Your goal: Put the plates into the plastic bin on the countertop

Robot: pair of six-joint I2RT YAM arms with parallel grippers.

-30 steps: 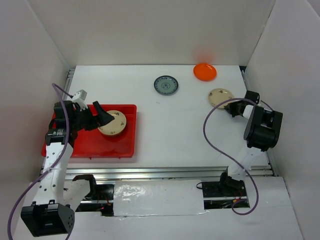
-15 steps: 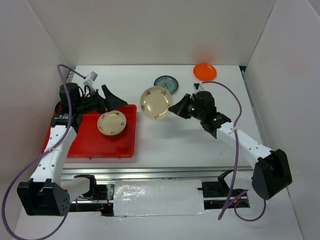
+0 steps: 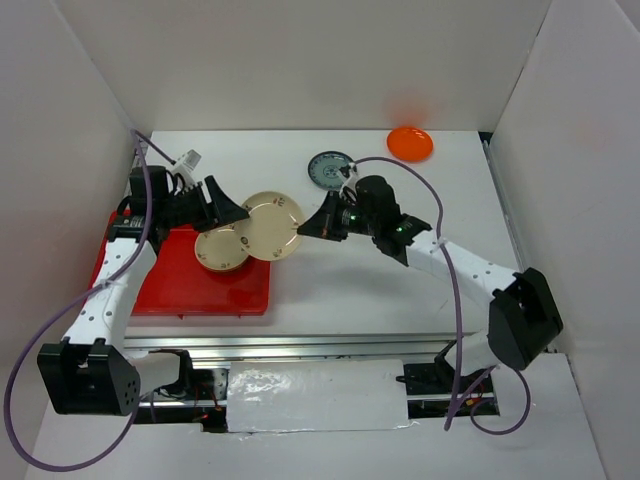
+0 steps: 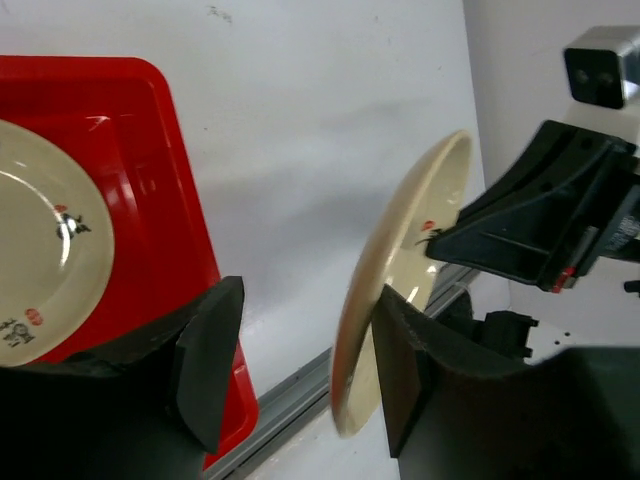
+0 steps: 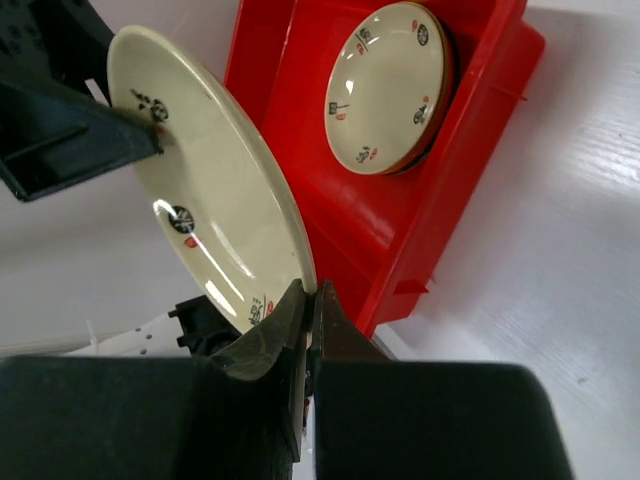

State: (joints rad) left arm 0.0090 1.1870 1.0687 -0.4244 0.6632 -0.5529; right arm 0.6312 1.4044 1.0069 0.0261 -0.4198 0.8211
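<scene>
We see a cream floral plate (image 3: 272, 225) held tilted over the red bin's (image 3: 180, 300) right edge.
The right end effector (image 3: 312, 226) pinches its rim, the left end effector (image 3: 238, 213) gapes wide around it; a second cream plate (image 3: 218, 252) lies in the bin, blue-grey plate (image 3: 331, 170) and orange plate (image 3: 410, 143) beyond.

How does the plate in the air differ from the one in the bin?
The held cream plate is pinched at its rim by the right gripper, in the air; the binned cream plate lies flat in the red bin, ungripped. Both are cream with small floral marks.
</scene>
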